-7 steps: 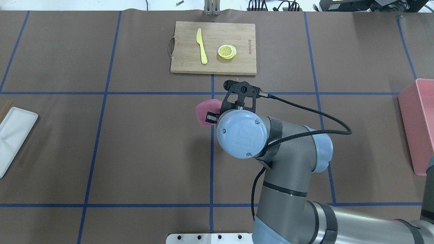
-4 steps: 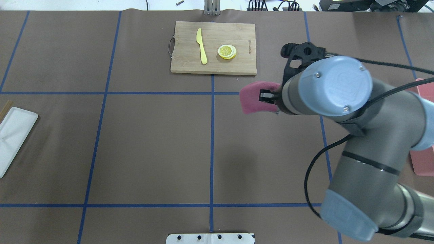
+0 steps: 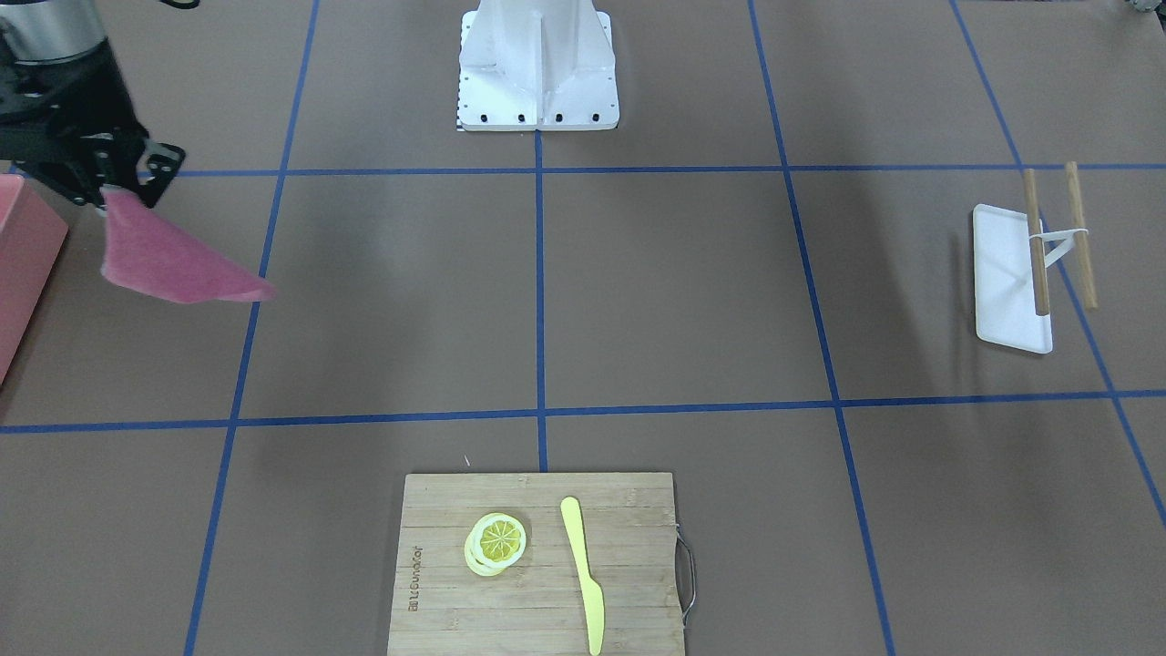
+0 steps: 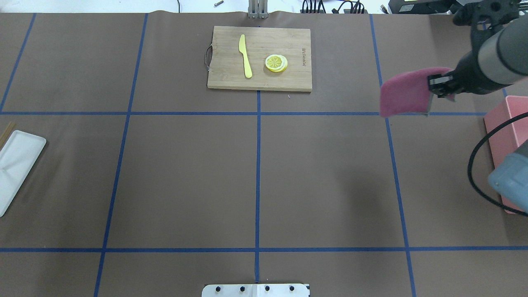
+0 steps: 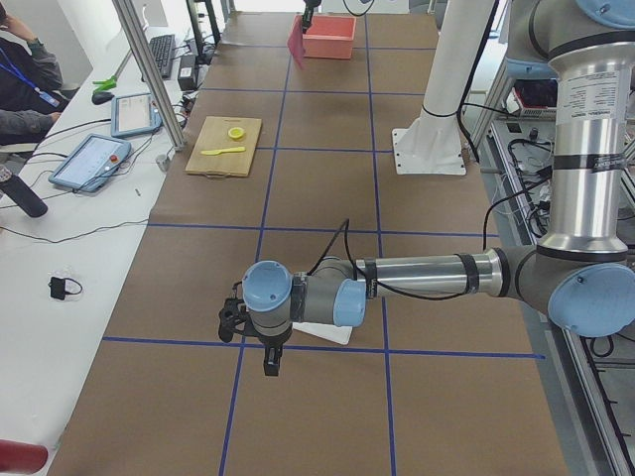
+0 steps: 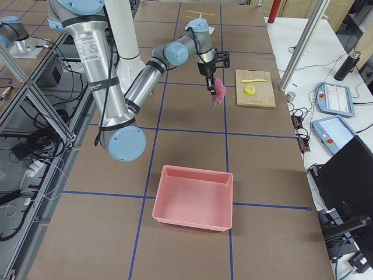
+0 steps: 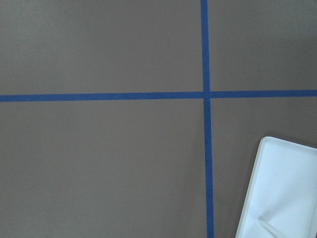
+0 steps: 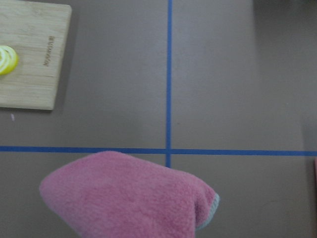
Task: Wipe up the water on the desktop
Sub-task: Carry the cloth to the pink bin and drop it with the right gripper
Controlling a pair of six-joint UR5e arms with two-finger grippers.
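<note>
Front view: the right gripper (image 3: 111, 185) clamps one corner of a pink cloth (image 3: 168, 264) hanging clear of the desktop (image 3: 683, 292). Overhead: it dangles near the pink bin (image 4: 505, 128) (a corner pinch might slip, dropping it short). Left side view: the left gripper (image 5: 270, 363), open or closed, I cannot tell.

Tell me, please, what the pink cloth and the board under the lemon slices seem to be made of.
The pink cloth looks like fleecy microfibre or terry: fuzzy nap, pale stitched edge. The board looks like matte bamboo or similar wood: pale parallel strips, visible grain.
</note>
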